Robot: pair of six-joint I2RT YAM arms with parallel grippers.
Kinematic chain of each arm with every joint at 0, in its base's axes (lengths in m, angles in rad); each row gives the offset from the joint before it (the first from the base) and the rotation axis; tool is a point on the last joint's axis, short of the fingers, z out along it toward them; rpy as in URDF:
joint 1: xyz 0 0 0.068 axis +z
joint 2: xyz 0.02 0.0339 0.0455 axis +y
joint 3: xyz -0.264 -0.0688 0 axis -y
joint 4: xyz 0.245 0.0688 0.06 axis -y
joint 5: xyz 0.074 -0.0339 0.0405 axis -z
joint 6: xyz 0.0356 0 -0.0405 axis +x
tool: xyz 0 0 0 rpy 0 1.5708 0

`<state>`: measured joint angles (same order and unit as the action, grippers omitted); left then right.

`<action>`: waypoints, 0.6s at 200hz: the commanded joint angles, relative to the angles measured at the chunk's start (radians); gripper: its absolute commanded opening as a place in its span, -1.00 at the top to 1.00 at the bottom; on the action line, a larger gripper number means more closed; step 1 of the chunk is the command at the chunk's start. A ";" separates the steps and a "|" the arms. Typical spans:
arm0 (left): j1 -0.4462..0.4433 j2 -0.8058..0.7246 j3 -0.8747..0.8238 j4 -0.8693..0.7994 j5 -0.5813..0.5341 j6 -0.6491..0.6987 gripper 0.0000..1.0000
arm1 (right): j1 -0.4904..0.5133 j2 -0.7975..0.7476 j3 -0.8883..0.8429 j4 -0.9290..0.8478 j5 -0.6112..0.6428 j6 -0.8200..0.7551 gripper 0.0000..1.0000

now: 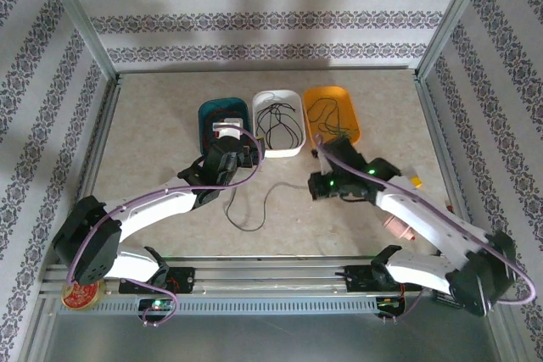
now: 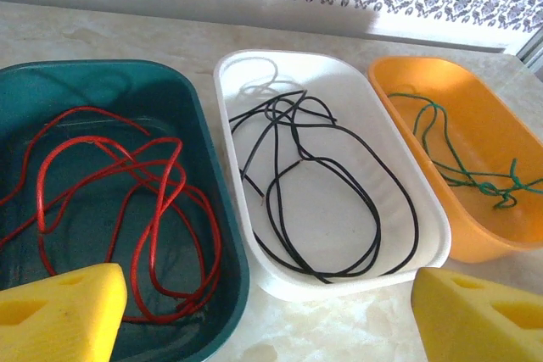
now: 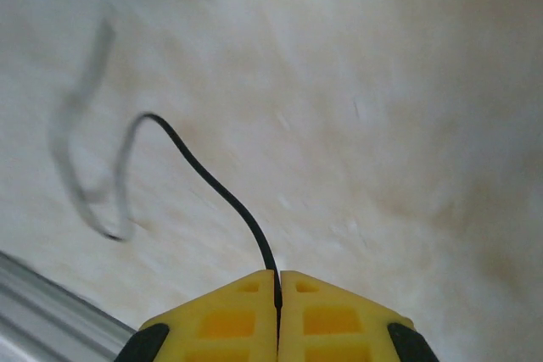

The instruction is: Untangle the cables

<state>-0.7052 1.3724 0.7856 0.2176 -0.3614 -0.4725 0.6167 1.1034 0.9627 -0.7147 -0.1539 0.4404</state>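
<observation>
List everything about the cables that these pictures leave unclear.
Right wrist view: the loose black cable is sharp near the shut right fingers, but its far loop is blurred, so its end is unreadable.
Left wrist view: the red cable runs off the left edge and behind a left finger; the green cable runs off the right edge.
Top view: the left arm covers part of the teal tray.

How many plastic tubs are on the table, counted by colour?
Dark green plastic tub: 1
White plastic tub: 1
Orange plastic tub: 1
Total: 3
</observation>
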 commanded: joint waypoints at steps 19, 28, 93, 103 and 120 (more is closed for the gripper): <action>-0.004 -0.048 -0.014 0.002 -0.084 -0.057 -0.73 | -0.041 -0.040 0.307 0.049 0.052 -0.051 1.00; -0.004 -0.056 -0.018 -0.007 -0.091 -0.059 -0.73 | -0.055 -0.023 0.359 0.077 0.056 -0.065 1.00; -0.004 -0.129 -0.056 -0.038 -0.120 -0.057 -0.73 | -0.186 0.163 0.608 0.192 0.074 -0.125 1.00; -0.004 -0.136 -0.061 -0.041 -0.122 -0.057 -0.73 | -0.199 0.197 0.621 0.201 0.081 -0.134 1.00; -0.004 -0.147 -0.065 -0.047 -0.126 -0.055 -0.73 | -0.212 0.256 0.622 0.224 0.112 -0.161 1.00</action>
<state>-0.7052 1.2560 0.7319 0.2050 -0.4580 -0.5144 0.4229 1.2942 1.5585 -0.5358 -0.0895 0.3313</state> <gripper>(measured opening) 0.868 0.042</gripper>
